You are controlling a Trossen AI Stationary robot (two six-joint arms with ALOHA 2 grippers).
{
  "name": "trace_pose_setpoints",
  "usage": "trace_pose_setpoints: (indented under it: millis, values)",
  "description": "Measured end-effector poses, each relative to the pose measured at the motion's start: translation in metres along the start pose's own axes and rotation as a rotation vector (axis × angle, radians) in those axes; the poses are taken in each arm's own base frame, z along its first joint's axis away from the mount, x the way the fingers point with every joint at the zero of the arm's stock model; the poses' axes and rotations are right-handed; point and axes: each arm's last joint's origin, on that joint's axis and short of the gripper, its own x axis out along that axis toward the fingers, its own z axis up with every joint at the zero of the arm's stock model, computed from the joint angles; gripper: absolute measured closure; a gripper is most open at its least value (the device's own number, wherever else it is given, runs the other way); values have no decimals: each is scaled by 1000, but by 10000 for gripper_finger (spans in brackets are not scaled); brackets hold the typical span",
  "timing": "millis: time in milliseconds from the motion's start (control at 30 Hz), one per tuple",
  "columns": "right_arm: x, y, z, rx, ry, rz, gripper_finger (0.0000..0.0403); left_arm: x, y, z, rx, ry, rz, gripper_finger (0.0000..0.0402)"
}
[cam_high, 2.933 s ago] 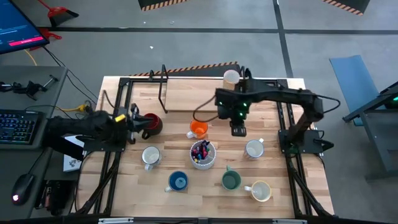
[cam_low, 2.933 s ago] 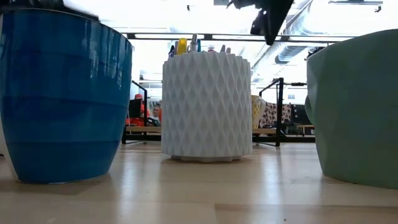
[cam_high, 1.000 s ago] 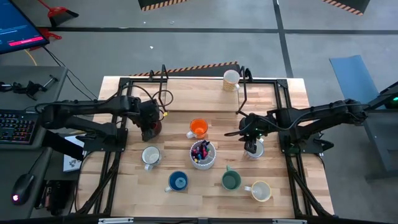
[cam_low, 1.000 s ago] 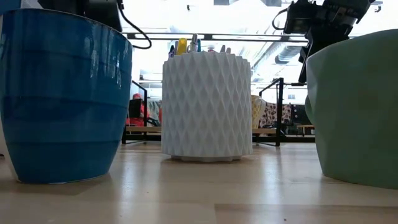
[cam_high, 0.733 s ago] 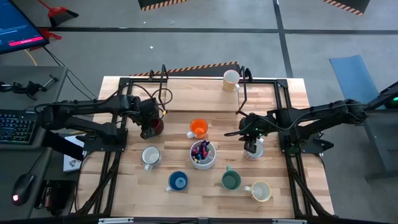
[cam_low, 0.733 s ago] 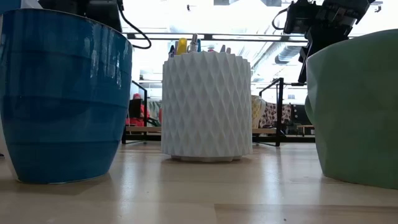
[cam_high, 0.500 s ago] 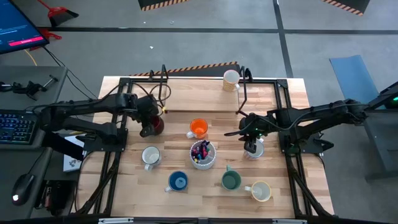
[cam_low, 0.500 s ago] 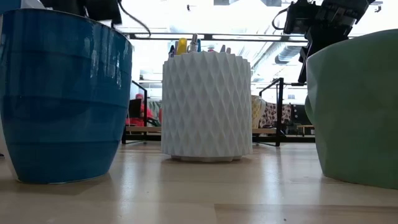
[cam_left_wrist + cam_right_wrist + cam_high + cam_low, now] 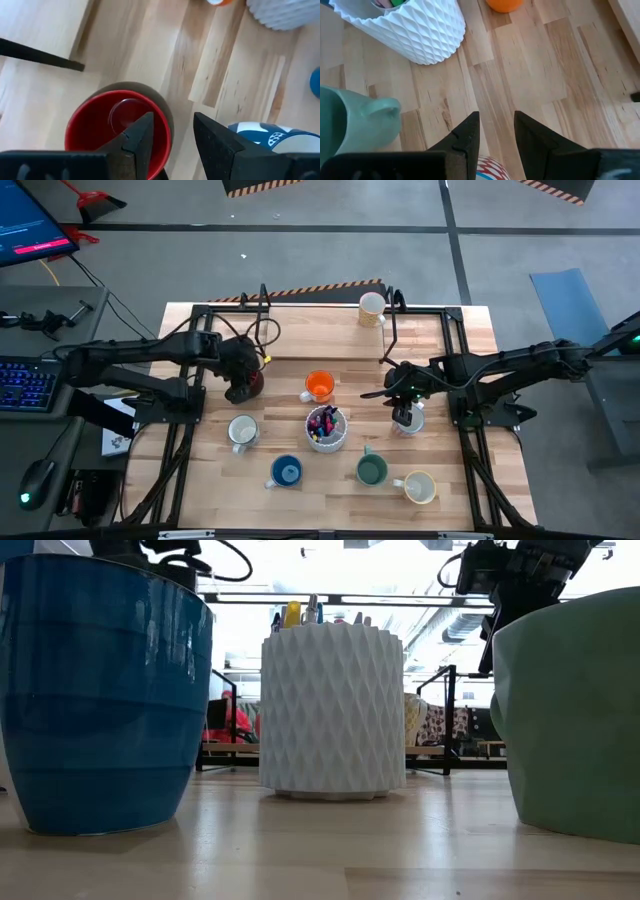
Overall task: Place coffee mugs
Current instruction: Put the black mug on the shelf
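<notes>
My left gripper (image 9: 240, 383) is open over the dark red mug (image 9: 247, 380), left of the orange mug (image 9: 319, 387). My right gripper (image 9: 404, 418) is above a white mug (image 9: 409, 421) at the table's right, part open. The white pen cup (image 9: 326, 429) stands at the middle. Nearer stand another white mug (image 9: 242, 431), the blue mug (image 9: 286, 471), the green mug (image 9: 372, 470) and a cream mug (image 9: 418, 487). One cream mug (image 9: 371, 308) stands at the far edge. The low view shows the blue mug (image 9: 100, 690) and green mug (image 9: 575, 710) up close. My left gripper is open over the dark red mug's rim (image 9: 164, 131), one finger (image 9: 141, 135) inside and one (image 9: 215, 142) outside, coming from above. The mug's shadow (image 9: 150, 92) lies offset on the wood, and the mug stands upright on the table. My right gripper is above the white mug; a red, white and blue patterned bit of it (image 9: 491, 166) shows between the fingers (image 9: 467, 135). The gripper hides the rest of the mug. Whether the mug stands on the table, I cannot tell.
A black metal frame (image 9: 300, 308) runs round the table's far and side edges. Bare wood lies along the far half (image 9: 300, 340) and in the near corners. A keyboard and monitor sit off the table's left side.
My left gripper has come down over the dark red mug and opened; the mug still stands on the table.
</notes>
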Motion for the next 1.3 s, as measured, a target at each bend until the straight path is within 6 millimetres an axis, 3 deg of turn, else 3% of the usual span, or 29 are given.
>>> trace_pose_setpoints:
  millis: [1167,1300]
  values:
    - [0,0,0,-3,4,2,302,66,1,12,-34,319,84,271]
    - [0,0,0,-2,4,2,302,68,-1,12,-42,338,23,299]
